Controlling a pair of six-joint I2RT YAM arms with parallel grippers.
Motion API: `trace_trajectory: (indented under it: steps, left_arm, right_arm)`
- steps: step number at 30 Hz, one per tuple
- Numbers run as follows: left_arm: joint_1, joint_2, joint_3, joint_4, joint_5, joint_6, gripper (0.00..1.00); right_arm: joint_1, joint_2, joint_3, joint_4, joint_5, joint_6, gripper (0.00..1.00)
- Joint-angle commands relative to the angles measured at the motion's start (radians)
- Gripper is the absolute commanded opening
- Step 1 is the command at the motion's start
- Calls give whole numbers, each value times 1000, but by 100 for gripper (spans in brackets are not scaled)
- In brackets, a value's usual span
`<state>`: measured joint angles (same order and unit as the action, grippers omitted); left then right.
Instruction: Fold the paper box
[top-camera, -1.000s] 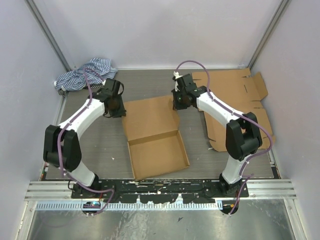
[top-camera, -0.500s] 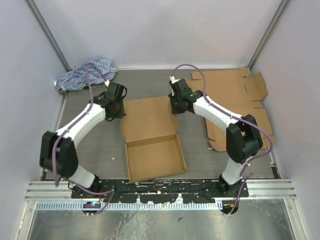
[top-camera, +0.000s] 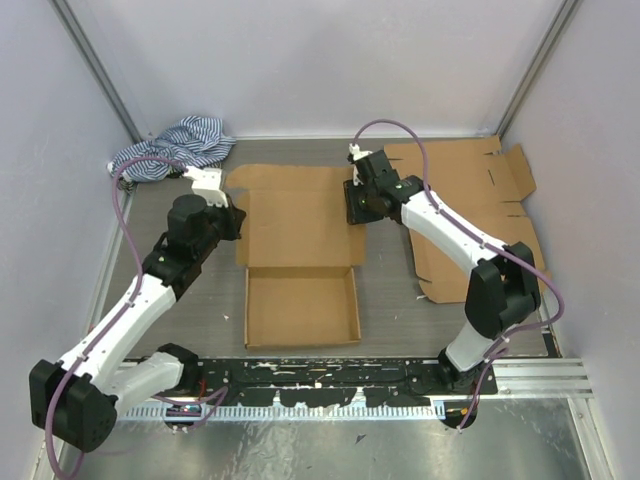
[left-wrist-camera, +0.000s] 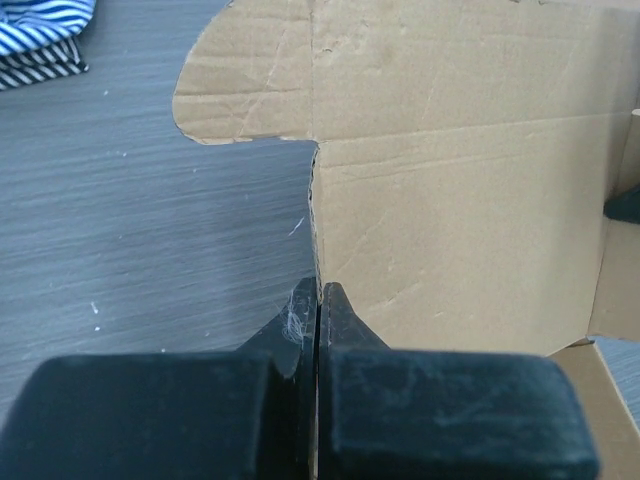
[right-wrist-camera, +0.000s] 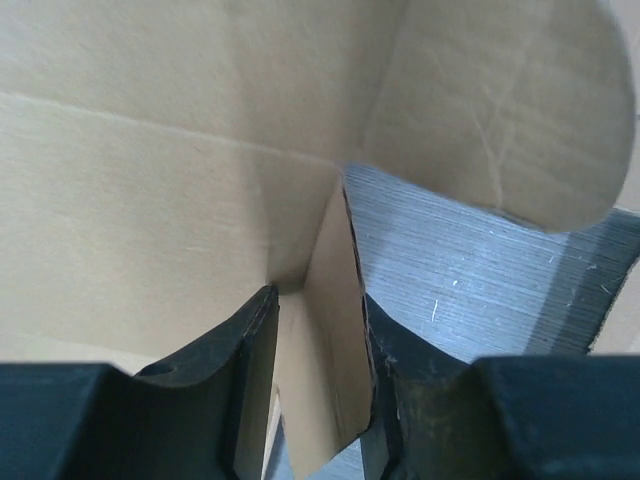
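The brown paper box (top-camera: 298, 240) lies mid-table. Its shallow tray (top-camera: 300, 308) is toward me and its wide lid panel (top-camera: 295, 215) is held up at a slant behind it. My left gripper (top-camera: 236, 222) sits at the panel's left edge. In the left wrist view the gripper (left-wrist-camera: 318, 290) is shut, with the thin edge of the side flap (left-wrist-camera: 450, 220) running in between the tips. My right gripper (top-camera: 352, 210) is at the panel's right edge. In the right wrist view it (right-wrist-camera: 316, 298) stands open astride an upright side flap (right-wrist-camera: 330, 330), which leans on the right finger.
A blue-striped cloth (top-camera: 170, 145) is bunched at the back left corner. Flat unfolded cardboard sheets (top-camera: 470, 200) cover the table to the right of the right arm. Enclosure walls stand close on the left, right and back.
The box has swung square to the table and its lid panel is now held raised, farther back. The left gripper has shut on the left edge. The right gripper's jaws have parted.
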<state>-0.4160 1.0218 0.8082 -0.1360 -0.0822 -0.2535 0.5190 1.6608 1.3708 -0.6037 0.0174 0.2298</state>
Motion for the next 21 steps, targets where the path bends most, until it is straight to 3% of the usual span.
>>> trace_trajectory:
  steps: [1, 5, 12, 16, 21]
  left_arm:
    - [-6, -56, -53, 182, 91, 70, 0]
    - [-14, -77, -73, 208, 128, 73, 0]
    - [-35, -76, -57, 184, 106, 77, 1]
    - [-46, -69, -30, 126, 32, 71, 16]
    - [-46, -77, 34, 6, -71, 48, 38]
  right_arm:
    - [-9, -93, 72, -17, -50, -35, 40]
    - [-16, -93, 104, -48, -56, -44, 36]
    - [-17, -58, 140, -109, -9, -23, 7]
    - [-17, -98, 109, -54, 80, -13, 1]
    - [-17, -279, -60, 200, 46, -44, 1]
